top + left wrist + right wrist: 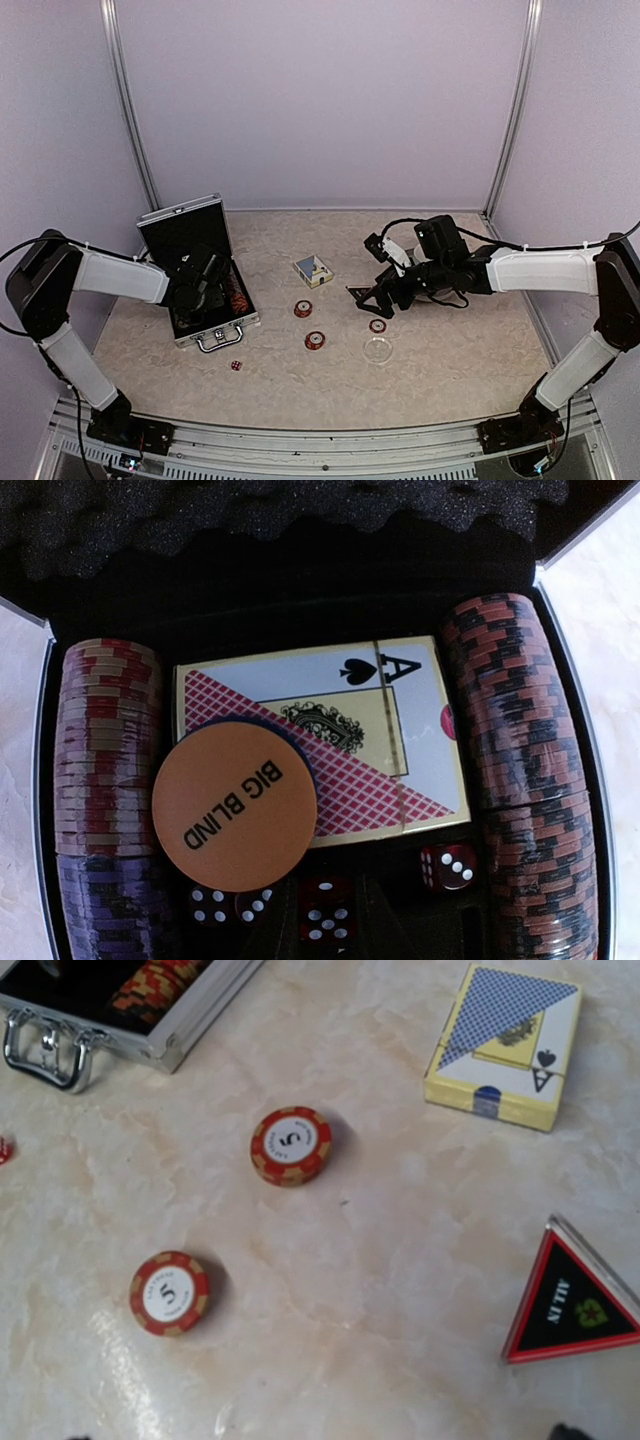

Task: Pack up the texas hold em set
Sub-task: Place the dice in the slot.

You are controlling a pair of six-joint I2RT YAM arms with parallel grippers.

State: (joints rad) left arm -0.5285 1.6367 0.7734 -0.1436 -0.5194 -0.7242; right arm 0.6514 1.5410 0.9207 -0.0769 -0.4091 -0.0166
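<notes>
The silver briefcase point(212, 330) lies open at the left, and my left gripper point(205, 285) reaches into it. It holds rows of chips point(525, 780), a card box point(330, 730), an orange "BIG BLIND" disc point(235, 802) and red dice point(448, 865). The left fingers are dark shapes shut on one red die point(325, 910). My right gripper point(378, 298) hangs open above the table. Below it are two "5" chips point(290, 1145) point(170, 1293), a blue card box point(505, 1045) and the black triangular marker point(570, 1305).
Another red chip point(378, 325) and a clear disc point(378, 349) lie below the right gripper. A loose red die point(236, 365) sits in front of the case handle point(45, 1040). Grey walls close off the back and both sides.
</notes>
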